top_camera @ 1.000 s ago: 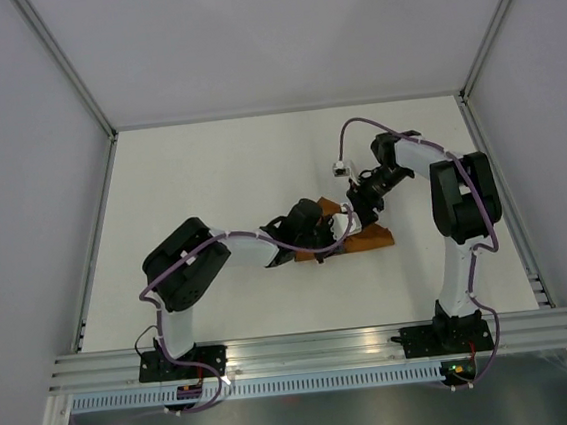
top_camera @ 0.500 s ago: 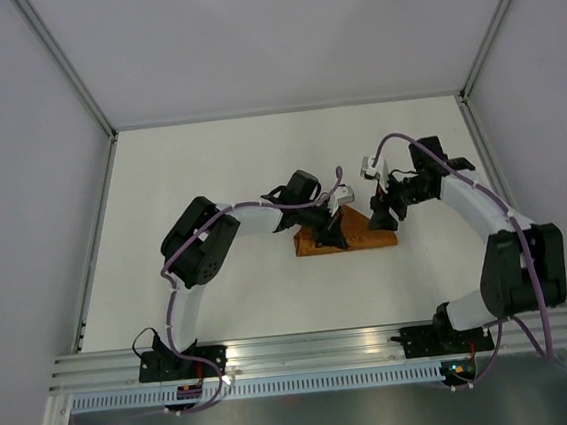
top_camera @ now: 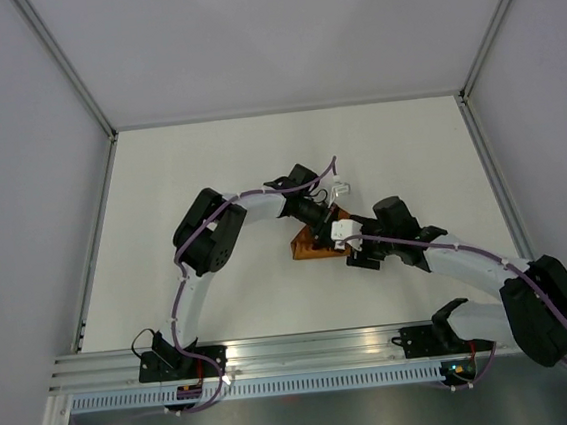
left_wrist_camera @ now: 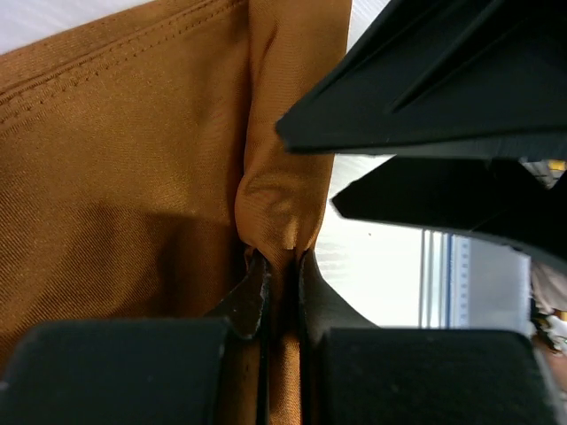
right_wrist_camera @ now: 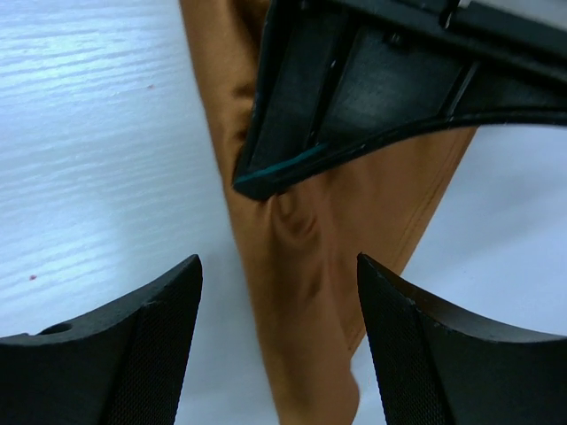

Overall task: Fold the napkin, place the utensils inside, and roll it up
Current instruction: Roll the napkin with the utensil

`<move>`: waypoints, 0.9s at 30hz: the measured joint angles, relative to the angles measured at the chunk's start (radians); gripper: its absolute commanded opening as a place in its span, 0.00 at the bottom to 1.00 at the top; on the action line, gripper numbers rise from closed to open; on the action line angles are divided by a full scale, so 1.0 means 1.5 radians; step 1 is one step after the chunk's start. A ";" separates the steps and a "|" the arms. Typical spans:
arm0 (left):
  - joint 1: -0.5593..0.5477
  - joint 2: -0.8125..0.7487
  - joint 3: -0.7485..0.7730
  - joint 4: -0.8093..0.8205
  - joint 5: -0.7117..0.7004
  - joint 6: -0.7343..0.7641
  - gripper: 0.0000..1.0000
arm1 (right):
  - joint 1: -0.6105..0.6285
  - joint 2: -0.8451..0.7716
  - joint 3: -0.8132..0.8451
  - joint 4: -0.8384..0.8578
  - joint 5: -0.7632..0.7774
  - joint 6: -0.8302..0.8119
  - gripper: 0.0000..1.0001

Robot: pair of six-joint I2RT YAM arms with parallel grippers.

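Observation:
The rust-brown napkin (top_camera: 312, 245) lies bunched and folded at the table's middle, mostly hidden under both arms. My left gripper (left_wrist_camera: 282, 266) is shut on a pinched fold of the napkin (left_wrist_camera: 133, 177), its jaws nearly touching with cloth between them. In the top view the left gripper (top_camera: 327, 220) sits at the napkin's near edge. My right gripper (right_wrist_camera: 279, 292) is open, its jaws wide apart over the napkin (right_wrist_camera: 337, 266), just in front of the left gripper's black fingers (right_wrist_camera: 354, 80). In the top view the right gripper (top_camera: 353, 251) is at the napkin's right side. No utensils show.
White table (top_camera: 209, 169) with raised metal rails on the left (top_camera: 95, 241) and right (top_camera: 498, 192), and a slotted rail along the near edge (top_camera: 317, 350). The two arms crowd each other over the napkin.
The right arm moved a little toward the near side, its gripper still low beside the napkin. The left gripper stayed in place. The napkin looks smaller, more bunched.

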 measured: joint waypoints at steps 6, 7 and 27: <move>0.005 0.013 0.011 -0.052 0.032 -0.012 0.07 | 0.061 0.051 0.000 0.081 0.070 -0.001 0.69; 0.005 0.014 0.012 -0.057 0.034 -0.013 0.09 | 0.065 0.058 0.000 0.086 0.075 -0.001 0.66; 0.011 0.020 0.038 -0.128 0.018 -0.024 0.43 | 0.086 0.106 0.033 0.033 0.062 0.016 0.19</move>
